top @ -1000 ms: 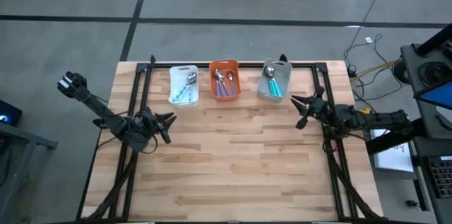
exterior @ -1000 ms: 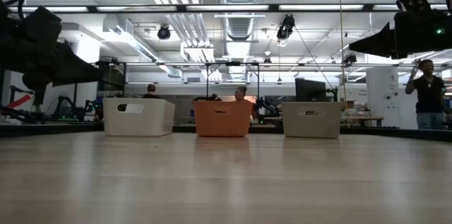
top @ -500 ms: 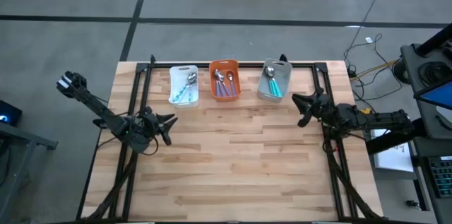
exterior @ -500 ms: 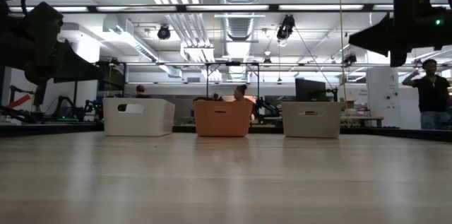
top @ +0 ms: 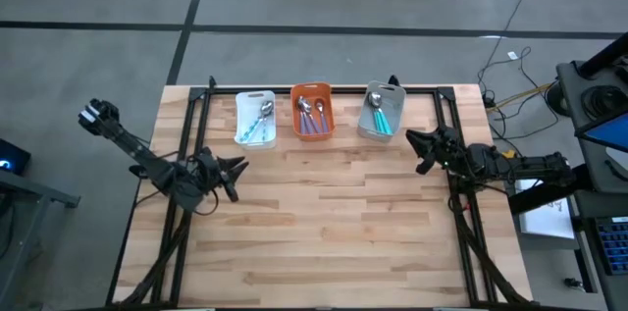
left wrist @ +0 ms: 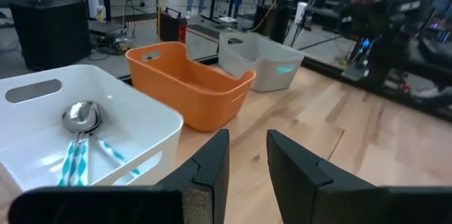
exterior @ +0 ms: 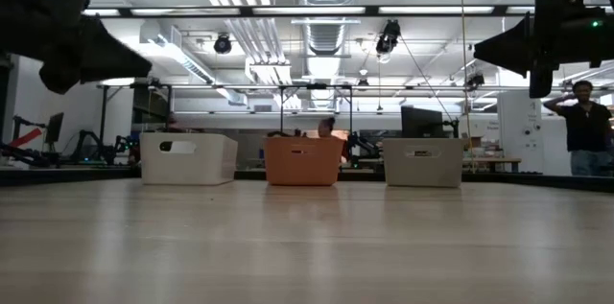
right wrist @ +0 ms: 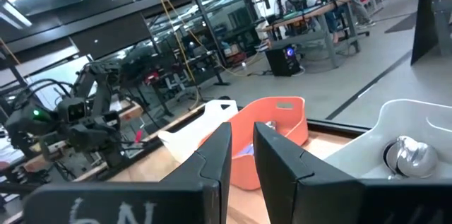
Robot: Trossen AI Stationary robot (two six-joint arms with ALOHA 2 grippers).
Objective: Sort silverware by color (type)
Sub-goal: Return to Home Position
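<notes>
- Jaws of the left gripper [top: 234, 168] are parted by a thin gap, and nothing is held. It is found well to the left of the orange bin [top: 312, 86], over the table [top: 324, 233].
- Jaws of the right gripper [top: 412, 140] are parted the same small way, and nothing is held. It is found well to the right of the orange bin.
- Every spoon seen is in a bin. The purple spoons [top: 312, 117] lie inside the orange bin. The pale blue spoons [top: 255, 127] lie in the white bin [top: 255, 95] just left of it. The teal spoons [top: 379, 117] lie in the grey bin [top: 389, 89] just right of it.
- The sorting looks done, so only parking the arms seems to be left.
- The grey bin could be bumped if the right arm were swung wide, as it is the bin nearest that gripper. Spoons could then be spilled.
- The white bin could be knocked the same way by the left arm.
</notes>
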